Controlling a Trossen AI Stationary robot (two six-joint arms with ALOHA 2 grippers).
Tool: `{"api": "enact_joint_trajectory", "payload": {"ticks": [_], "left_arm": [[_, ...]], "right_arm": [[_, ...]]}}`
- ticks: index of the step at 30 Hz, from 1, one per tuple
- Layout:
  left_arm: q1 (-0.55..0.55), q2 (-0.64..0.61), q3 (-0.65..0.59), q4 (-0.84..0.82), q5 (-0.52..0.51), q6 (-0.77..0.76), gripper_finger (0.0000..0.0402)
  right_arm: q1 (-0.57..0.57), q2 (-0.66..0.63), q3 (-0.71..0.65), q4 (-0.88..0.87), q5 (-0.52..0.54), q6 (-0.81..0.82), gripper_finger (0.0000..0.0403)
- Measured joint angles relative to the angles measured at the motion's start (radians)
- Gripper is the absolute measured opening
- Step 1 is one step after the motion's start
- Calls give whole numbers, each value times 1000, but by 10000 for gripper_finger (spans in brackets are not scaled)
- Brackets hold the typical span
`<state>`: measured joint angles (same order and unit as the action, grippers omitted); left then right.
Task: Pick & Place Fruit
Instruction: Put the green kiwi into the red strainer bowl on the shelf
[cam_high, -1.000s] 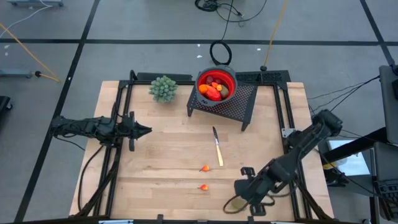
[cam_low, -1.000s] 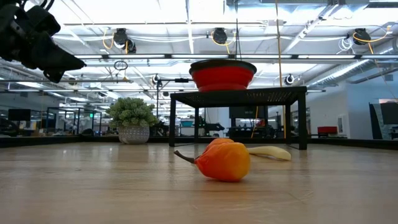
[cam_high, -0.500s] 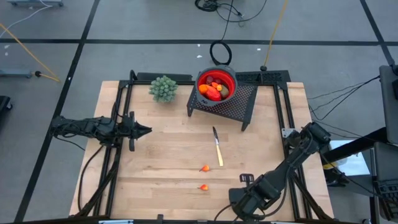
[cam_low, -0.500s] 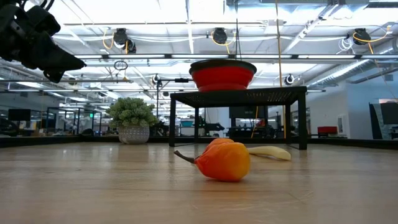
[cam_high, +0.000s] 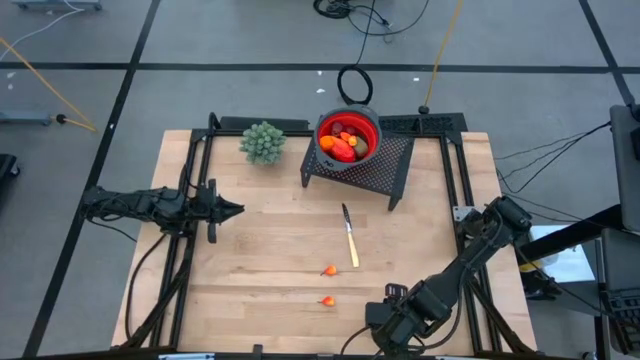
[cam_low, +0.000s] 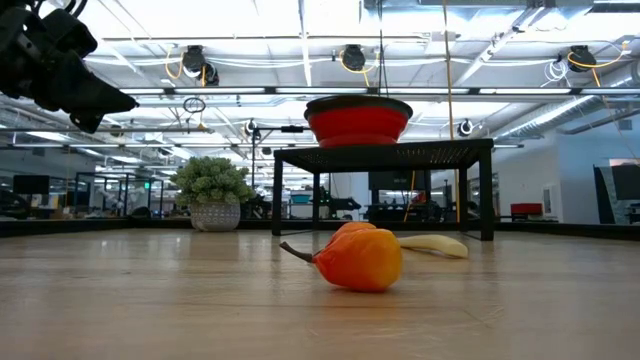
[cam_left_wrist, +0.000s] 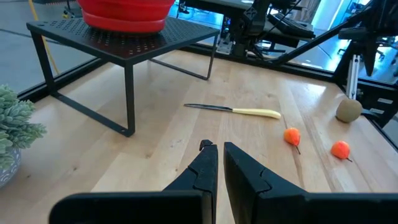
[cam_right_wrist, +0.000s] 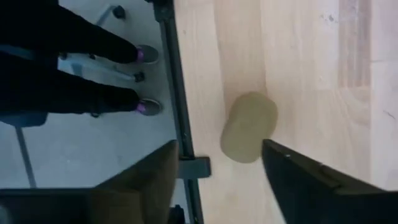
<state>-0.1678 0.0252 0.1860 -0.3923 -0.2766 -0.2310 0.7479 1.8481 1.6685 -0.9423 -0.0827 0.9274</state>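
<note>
The left gripper (cam_high: 236, 210) was held shut over the table's (cam_high: 270, 260) left side, left of the knife (cam_high: 349, 237), with nothing between its fingers (cam_left_wrist: 202, 174). From the left wrist view the knife (cam_left_wrist: 233, 111) was seen lying flat, with two small orange fruits (cam_left_wrist: 292, 136) beyond its yellow handle and a brownish-green oval (cam_left_wrist: 349, 110) farther on by the table's frame. That oval could not be made out from the high view, where the right arm covered it.

The pale green bunch (cam_high: 263, 142) stood near the far left corner, left of the red bowl (cam_high: 348, 137). The bowl sat on a black mesh stand (cam_high: 372, 164) behind the knife and held red and orange fruit (cam_high: 341, 148). In the low view only the bowl's (cam_low: 357, 122) outside was shown, its contents hidden; one small orange fruit (cam_low: 358, 259) filled the foreground there, with the knife's handle (cam_low: 433, 245) just behind it.

The right gripper (cam_high: 386, 320) was lowered at the near edge, right of the two small fruits (cam_high: 327, 300). In the right wrist view its fingers (cam_right_wrist: 298, 180) stood apart on either side of the oval (cam_right_wrist: 249, 127), which lay on the wood beside the black frame rail (cam_right_wrist: 181, 124); contact could not be told. A person's dark trousers and shoes (cam_right_wrist: 144, 107) were seen on the grey floor (cam_right_wrist: 74, 149) past that rail.

The table was pale wood. An open workshop with ceiling lights (cam_low: 350, 57) was visible behind it.
</note>
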Motion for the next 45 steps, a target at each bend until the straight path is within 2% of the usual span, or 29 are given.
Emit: {"api": "enact_joint_trajectory", "payload": {"ticks": [5, 9, 16, 31, 38, 45], "left_arm": [[0, 0, 0, 0, 0, 0, 26], [0, 0, 0, 0, 0, 0, 26], [0, 0, 0, 0, 0, 0, 26], [0, 0, 0, 0, 0, 26, 26], [0, 0, 0, -1, 0, 27, 26], [0, 0, 0, -1, -1, 53, 26]], "right_arm": [[0, 0, -50, 58, -54, 12, 297], [0, -1, -109, 134, -106, 48, 316], [-6, 0, -162, 138, -105, 115, 312], [-19, 0, -240, 183, -100, 116, 314], [-29, 0, -319, 341, -96, 112, 314], [-34, 0, -399, 391, -71, 134, 315]]}}
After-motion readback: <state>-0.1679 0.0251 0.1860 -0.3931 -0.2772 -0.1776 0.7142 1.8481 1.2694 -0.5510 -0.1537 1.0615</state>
